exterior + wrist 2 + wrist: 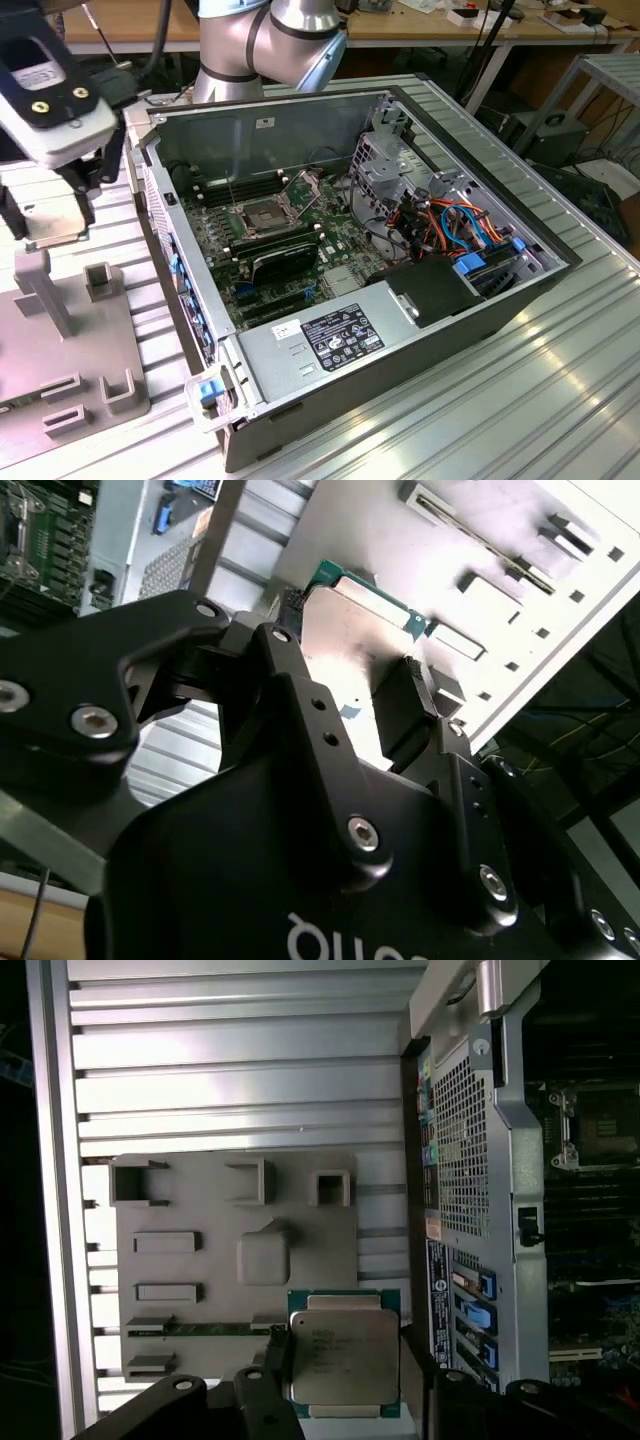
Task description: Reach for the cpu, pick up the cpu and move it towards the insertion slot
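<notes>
The cpu (345, 1352) is a pale silvery square plate with a green edge, and my gripper (345, 1372) is shut on it, one black finger on each side. The second wrist view shows the cpu (352, 620) between the fingers (408, 702). In the exterior view the gripper (52, 222) hangs at the exterior view's left, holding the cpu (55, 233) above the grey fixture plate (70, 350), outside the computer case. The insertion slot (262, 214), a metal-framed socket with its hinged frame raised, sits on the motherboard inside the case; it also appears in the first wrist view (600, 1125).
The open computer case (400, 350) lies on a ribbed metal table (520, 400), with its side wall (455, 1190) between the gripper and the motherboard. Inside are a black shrouded card (285, 262), memory slots and coloured cables (455, 225). Upright blocks (98, 280) stand on the fixture plate.
</notes>
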Tool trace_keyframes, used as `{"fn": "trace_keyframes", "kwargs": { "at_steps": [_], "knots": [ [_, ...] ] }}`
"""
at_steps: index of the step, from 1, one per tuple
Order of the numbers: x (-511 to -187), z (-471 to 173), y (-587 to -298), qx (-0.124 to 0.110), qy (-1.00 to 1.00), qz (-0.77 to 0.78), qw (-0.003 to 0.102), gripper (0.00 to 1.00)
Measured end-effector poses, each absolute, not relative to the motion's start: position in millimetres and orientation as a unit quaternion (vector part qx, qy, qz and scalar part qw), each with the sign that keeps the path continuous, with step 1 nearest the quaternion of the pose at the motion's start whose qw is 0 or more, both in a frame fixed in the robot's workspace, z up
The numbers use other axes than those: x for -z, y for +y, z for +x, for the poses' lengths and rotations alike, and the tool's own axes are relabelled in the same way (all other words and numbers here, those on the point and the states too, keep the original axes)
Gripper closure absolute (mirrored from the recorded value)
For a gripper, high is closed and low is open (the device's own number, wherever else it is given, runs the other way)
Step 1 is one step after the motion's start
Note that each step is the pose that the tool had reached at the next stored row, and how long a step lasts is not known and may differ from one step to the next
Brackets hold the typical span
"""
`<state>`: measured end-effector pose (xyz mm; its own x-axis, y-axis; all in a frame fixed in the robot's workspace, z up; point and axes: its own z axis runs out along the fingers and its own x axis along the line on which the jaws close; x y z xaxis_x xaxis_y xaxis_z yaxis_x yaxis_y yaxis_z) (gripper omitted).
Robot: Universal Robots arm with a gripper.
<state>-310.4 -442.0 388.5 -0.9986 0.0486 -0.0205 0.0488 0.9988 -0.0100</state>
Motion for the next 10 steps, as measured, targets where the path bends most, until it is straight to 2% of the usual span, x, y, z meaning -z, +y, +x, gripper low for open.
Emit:
{"fn": "trace_keyframes", "kwargs": {
  "at_steps": [10],
  "knots": [
    [-388.4,-262.9,-441.8,0.005,1.000,0.024,0.010,0.47]
  ]
}}
